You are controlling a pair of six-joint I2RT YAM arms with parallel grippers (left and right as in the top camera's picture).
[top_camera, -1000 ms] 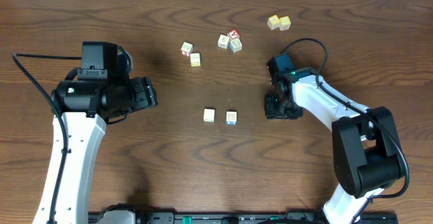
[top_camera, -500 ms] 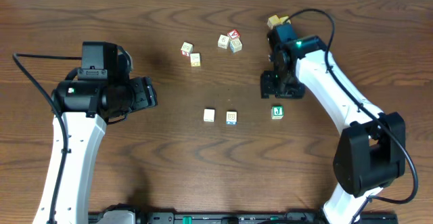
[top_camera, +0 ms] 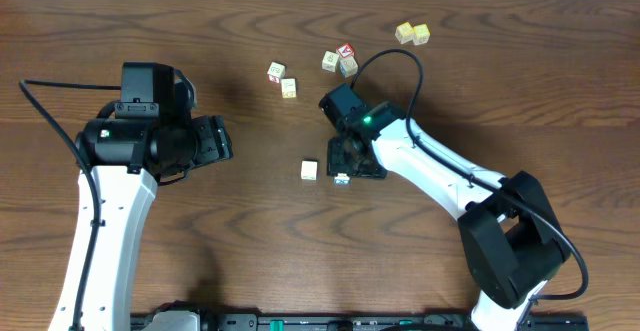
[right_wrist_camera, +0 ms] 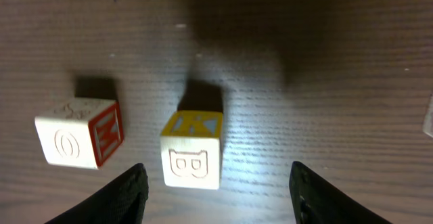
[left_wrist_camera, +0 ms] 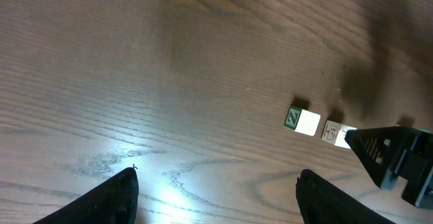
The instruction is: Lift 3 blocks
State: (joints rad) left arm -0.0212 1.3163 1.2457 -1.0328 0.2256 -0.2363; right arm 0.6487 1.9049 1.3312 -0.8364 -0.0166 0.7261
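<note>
While left gripper (left_wrist_camera: 216, 176) is standing open, right gripper (right_wrist_camera: 216, 171) is hovering open above a block (right_wrist_camera: 193, 149) for grasping

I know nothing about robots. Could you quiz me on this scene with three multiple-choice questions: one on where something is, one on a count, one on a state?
1. The right gripper hangs:
A) beside the left arm
B) over a lettered cube mid-table, next to the whitish cube
C) off the table

2. How many yellowish cubes sit at the back right?
A) one
B) four
C) two

3. The left gripper is:
A) open and empty
B) shut on a cube
C) shut and empty

Answers:
1 B: its wrist view shows that cube below, between its open jaws.
2 C: the overhead view shows a pair side by side.
3 A: its wrist view shows the jaws wide apart with nothing between.
</note>
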